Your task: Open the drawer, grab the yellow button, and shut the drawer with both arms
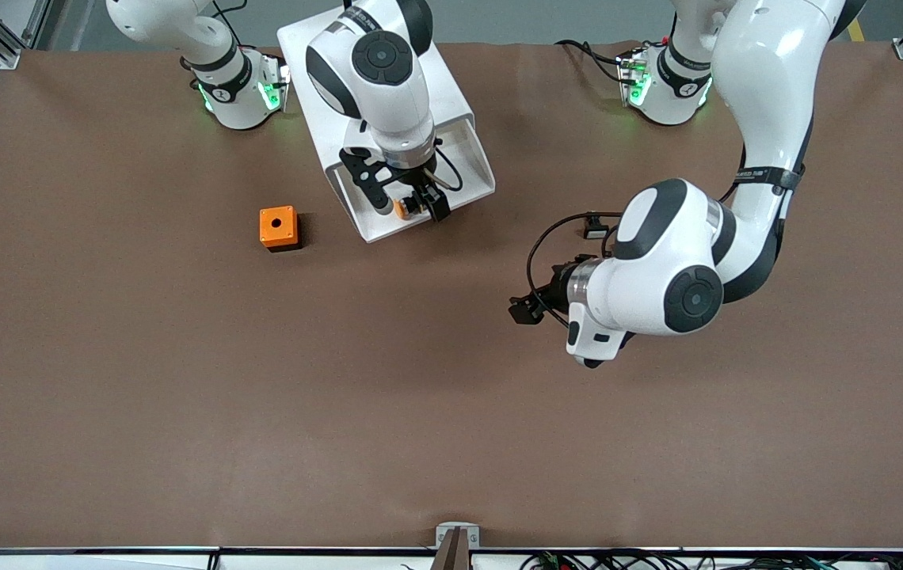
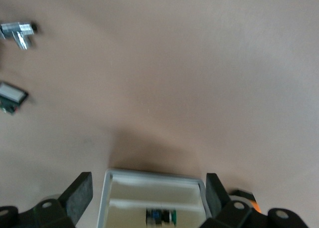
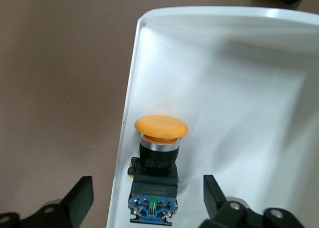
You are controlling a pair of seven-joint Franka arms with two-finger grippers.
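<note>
A matte brown table [image 1: 451, 412] fills the front view. At upper centre sits a glossy white rounded cabinet [image 1: 420, 87] with its top drawer [image 1: 471, 170] pulled out, a shallow smooth plastic tray with curved corners. The button [image 3: 155, 163] lies in that drawer against its wall: a domed orange cap, a metal collar, a black body, a blue base.

The right tool [image 1: 406, 204] is above the drawer, its black fingers [image 3: 79, 200] standing wide on either side of the button without touching it.

The left tool [image 1: 527, 307], at centre right of the front view, hangs over bare table, fingers [image 2: 79, 193] spread wide, holding nothing.

An orange cube [image 1: 278, 227] with a round hole sits beside the cabinet, toward the right arm's end.
</note>
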